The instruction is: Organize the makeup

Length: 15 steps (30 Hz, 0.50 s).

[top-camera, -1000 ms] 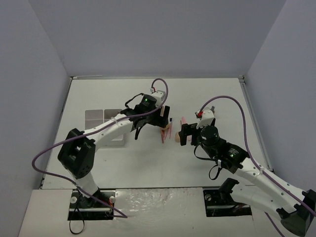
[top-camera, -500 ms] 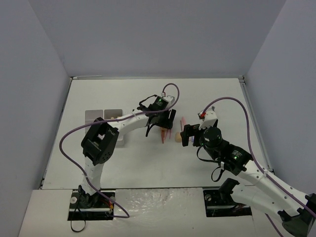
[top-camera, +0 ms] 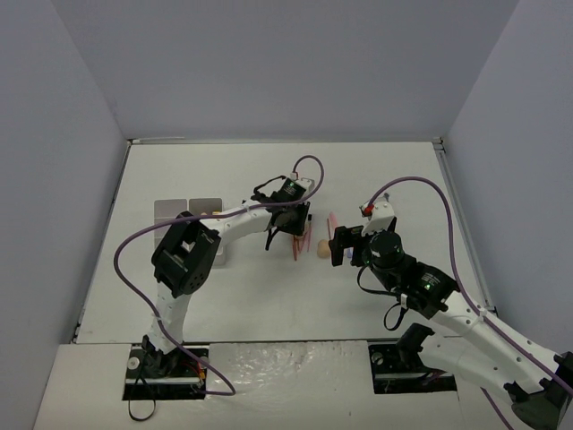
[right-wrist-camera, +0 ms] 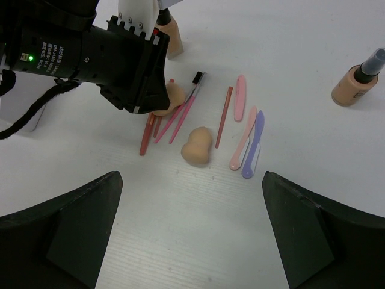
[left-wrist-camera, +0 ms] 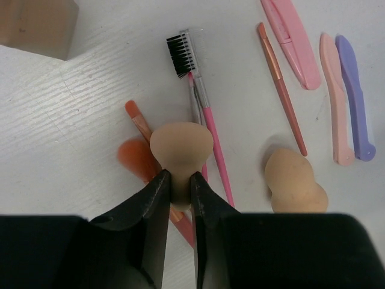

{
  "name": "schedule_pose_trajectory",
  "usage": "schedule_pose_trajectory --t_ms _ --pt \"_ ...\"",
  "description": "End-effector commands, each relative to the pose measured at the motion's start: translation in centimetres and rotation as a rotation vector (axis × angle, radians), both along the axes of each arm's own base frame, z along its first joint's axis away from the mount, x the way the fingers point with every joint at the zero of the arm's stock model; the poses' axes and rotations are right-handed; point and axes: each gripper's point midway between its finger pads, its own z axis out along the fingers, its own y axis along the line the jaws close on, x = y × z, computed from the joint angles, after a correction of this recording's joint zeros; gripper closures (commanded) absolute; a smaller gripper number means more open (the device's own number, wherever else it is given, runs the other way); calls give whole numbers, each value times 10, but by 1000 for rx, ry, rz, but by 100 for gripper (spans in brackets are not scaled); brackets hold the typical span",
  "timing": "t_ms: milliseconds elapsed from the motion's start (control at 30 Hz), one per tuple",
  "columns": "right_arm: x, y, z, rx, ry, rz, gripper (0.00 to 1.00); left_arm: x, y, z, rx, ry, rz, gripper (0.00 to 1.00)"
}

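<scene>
Top external: white counter (top-camera: pixel 269 296), both arms reaching to its middle. Left arm folds in over a cluster of the makeup; right arm stands just beside the cluster on its own side.

White organizer box (top-camera: pixel 175 211) sits at the counter's left side, well apart from the cluster and partly hidden by the left arm.

Left end effector (left-wrist-camera: pixel 178 180): fingers pressed in on the narrow end of a peach sponge (left-wrist-camera: pixel 180 143), bulb end pointing out past the tips, long axis in line with the fingers. Cannot tell whether it has cleared the counter.

Right end effector (right-wrist-camera: pixel 191 180): fingers spread wide, holding nothing, looking down on the cluster.

One tan bottle (right-wrist-camera: pixel 355 81) stands off to the far side, apart from the rest.

Second sponge (left-wrist-camera: pixel 295 183) lies loose on the counter, just beside the held one.

Thin sticks fan out beyond: brow brush (left-wrist-camera: pixel 201 114), lilac stick (left-wrist-camera: pixel 355 102).

Judgement: next comes a carry to the organizer. It lies toward the robot's left of the held sponge, and the left arm is nearer.
</scene>
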Motion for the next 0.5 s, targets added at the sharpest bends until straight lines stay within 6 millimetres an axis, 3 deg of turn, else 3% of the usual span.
schedule_pose_trajectory --t_ms 0,100,267,400,467 --pt "8 -3 16 24 -55 -34 0 13 -11 47 -71 -96 15 93" --pt "9 -3 15 22 -54 -36 0 13 -8 58 -75 -119 24 100" --pt "10 -2 18 21 -58 -33 0 6 8 93 -88 -174 52 100" --pt "10 -2 22 24 -66 -36 0 0 49 141 -78 -264 177 100" --pt "11 -1 22 22 -62 -34 0 -1 78 155 -53 -292 263 100"
